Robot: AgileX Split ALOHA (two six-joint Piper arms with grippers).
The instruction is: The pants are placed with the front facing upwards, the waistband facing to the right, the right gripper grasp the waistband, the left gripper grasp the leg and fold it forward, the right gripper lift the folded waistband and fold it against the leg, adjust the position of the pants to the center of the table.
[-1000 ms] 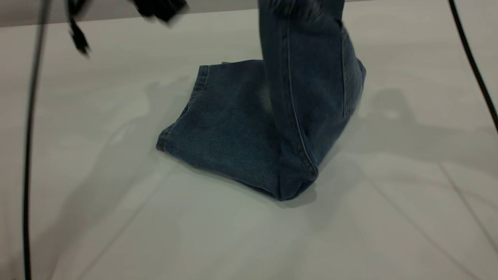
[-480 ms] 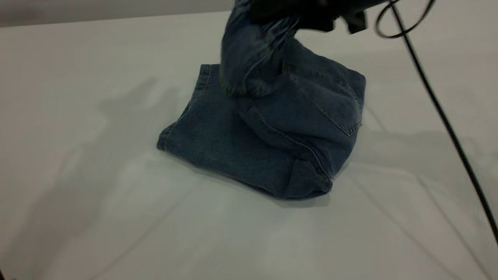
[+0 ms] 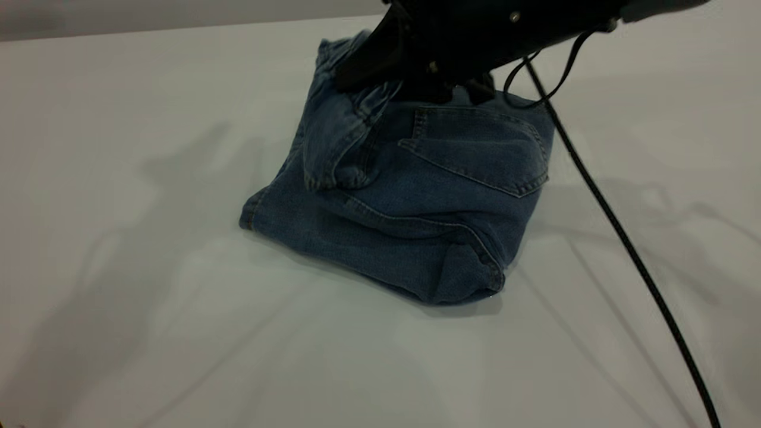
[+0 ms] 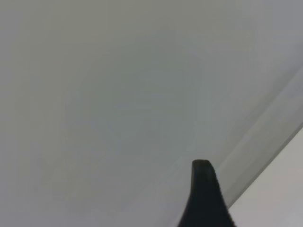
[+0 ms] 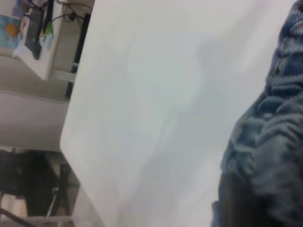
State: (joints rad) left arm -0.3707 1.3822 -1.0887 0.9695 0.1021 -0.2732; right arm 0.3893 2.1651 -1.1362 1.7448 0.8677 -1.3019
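The blue denim pants lie in a folded heap on the white table, back pocket facing up. My right gripper reaches in from the upper right, low over the heap's far side, shut on the ruched waistband, which droops over the leg layer beneath. In the right wrist view the gathered waistband fills the side by a dark finger. The left gripper is out of the exterior view; its wrist view shows only a black tip against a plain grey wall, with a corner of white tabletop.
A black cable hangs from the right arm and trails across the table to the front right. The right wrist view shows the table's rounded corner with a shelf of clutter beyond it.
The right gripper has swung the lifted waistband down and leftward, laying the upper half over the leg. The left arm, at the upper left a second ago, has left the exterior view.
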